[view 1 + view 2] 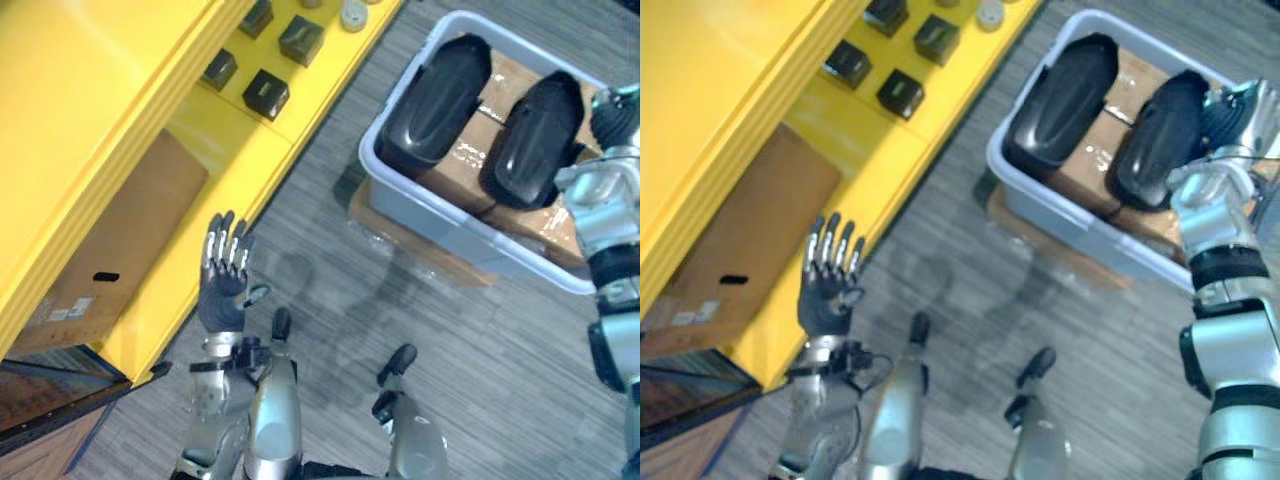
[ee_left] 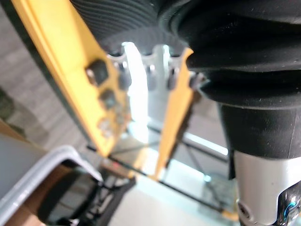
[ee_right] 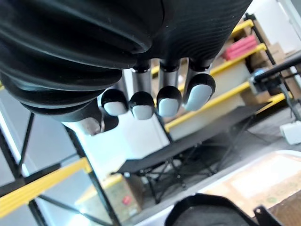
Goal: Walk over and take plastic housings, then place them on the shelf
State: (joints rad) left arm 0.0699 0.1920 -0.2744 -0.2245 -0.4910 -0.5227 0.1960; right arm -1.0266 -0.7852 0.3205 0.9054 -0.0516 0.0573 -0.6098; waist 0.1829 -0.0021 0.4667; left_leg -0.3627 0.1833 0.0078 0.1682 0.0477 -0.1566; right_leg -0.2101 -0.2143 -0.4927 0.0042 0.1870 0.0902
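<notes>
Fingers (image 1: 228, 252) of my left hand (image 1: 220, 290) are straight and spread, holding nothing, raised just beside the front edge of the yellow shelf (image 1: 150, 110), which lies to their left. Ahead of them on that shelf sit a few small dark blocks (image 1: 265, 93). I see no housing there, so I judge that nothing has been placed yet.

To the right of those fingers, well apart across the floor (image 1: 400, 310), stands the grey bin (image 1: 420, 195). Two black plastic housings (image 1: 435, 100) lie in it side by side on cardboard boxes (image 1: 505, 75).

Over the bin's right end hangs my right hand (image 1: 1228, 108). Its fingers (image 3: 168, 96) are closed and empty, with a housing's dark top (image 3: 202, 212) below them and not touching.

My reading is that the walk to the bin is done and the first pick is the step in hand. Grasping, carrying and shelving both housings are all left to do.
</notes>
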